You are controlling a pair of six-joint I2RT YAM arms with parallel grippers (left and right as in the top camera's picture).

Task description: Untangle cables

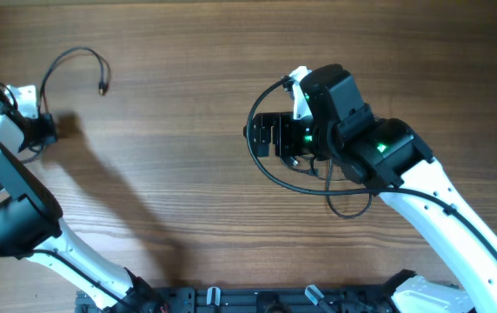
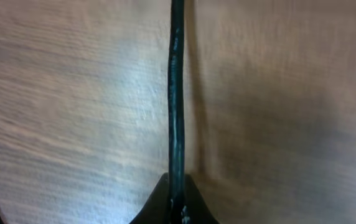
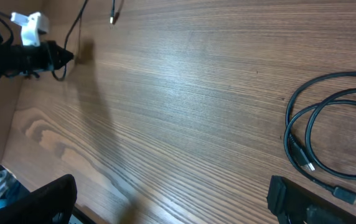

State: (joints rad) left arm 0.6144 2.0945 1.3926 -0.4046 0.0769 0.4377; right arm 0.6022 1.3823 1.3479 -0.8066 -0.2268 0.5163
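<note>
Finding: the left gripper (image 2: pixel 177 194) is clenched on one thin black cable (image 1: pixel 82 50) at the far left of the table (image 1: pixel 188 174). That cable arcs away from the fingers to a free plug end (image 1: pixel 102 88) lying on the wood. The right gripper (image 1: pixel 266 135) stands released, its jaws wide apart and holding nothing, over a second coiled cable (image 3: pixel 288 124) near the table's centre, well apart from the first. Risk one: the pinch is narrow and on a smooth cord, so a firm pull could let the cable slide out. Risk two: the coil's loops overlap, and drawing on one end without parting them could tighten a crossing rather than free it. Risk three: the coil lies close to the right arm's own wiring, and a descending grasp could catch the wrong strand. Limits of view: the right arm covers part of the coil from overhead, so I cannot tell whether it is truly knotted. The left wrist view is blurred and shows only a short run of cord, and the coil's far side is cut off at the frame edge.
</note>
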